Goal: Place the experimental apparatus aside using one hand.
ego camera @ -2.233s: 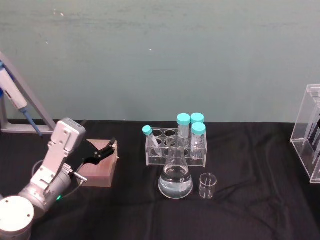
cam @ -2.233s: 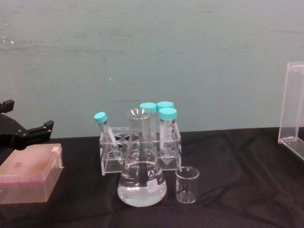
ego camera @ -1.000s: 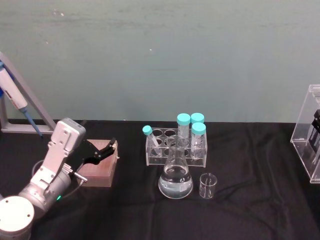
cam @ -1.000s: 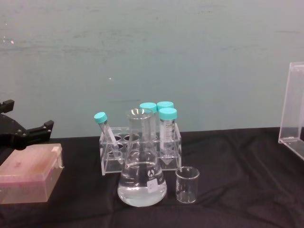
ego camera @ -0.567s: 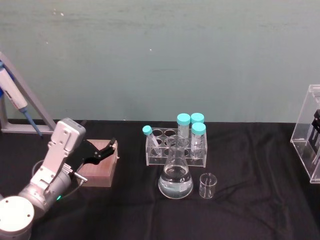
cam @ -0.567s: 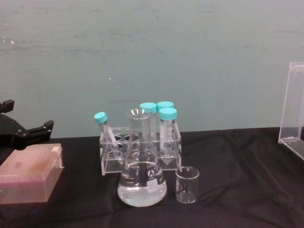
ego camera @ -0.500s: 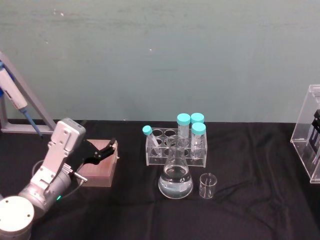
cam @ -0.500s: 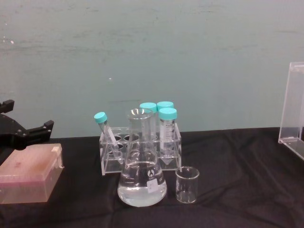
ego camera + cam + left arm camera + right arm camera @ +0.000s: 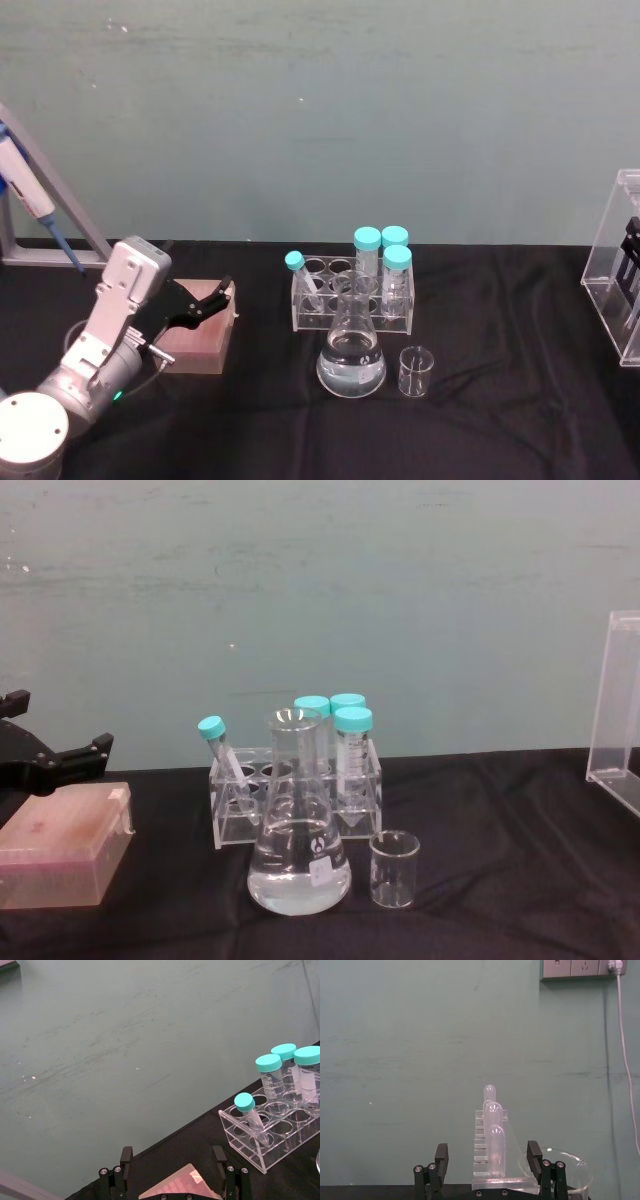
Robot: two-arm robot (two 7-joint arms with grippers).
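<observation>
Right gripper [image 9: 487, 1159] spread wide, holding nothing, with the acrylic pipette stand [image 9: 481, 1157] dead ahead between its jaws, out at the worktop's [image 9: 500, 420] right edge. Conical flask [image 9: 351, 365] and small beaker [image 9: 415, 371] sit mid-worktop, well apart from the stand. Left gripper [image 9: 213, 298] open and empty, over the pink box [image 9: 200, 345].

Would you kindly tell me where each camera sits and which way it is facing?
Head view: high up, looking down at flask, beaker; left gripper above pink box.
Chest view: lower, facing across the table at the same glassware; left gripper at left edge.
Left wrist view: looks past open left gripper toward tube rack.
Right wrist view: right gripper, open, faces acrylic stand.
Head and chest views share flask, beaker, tube rack.
</observation>
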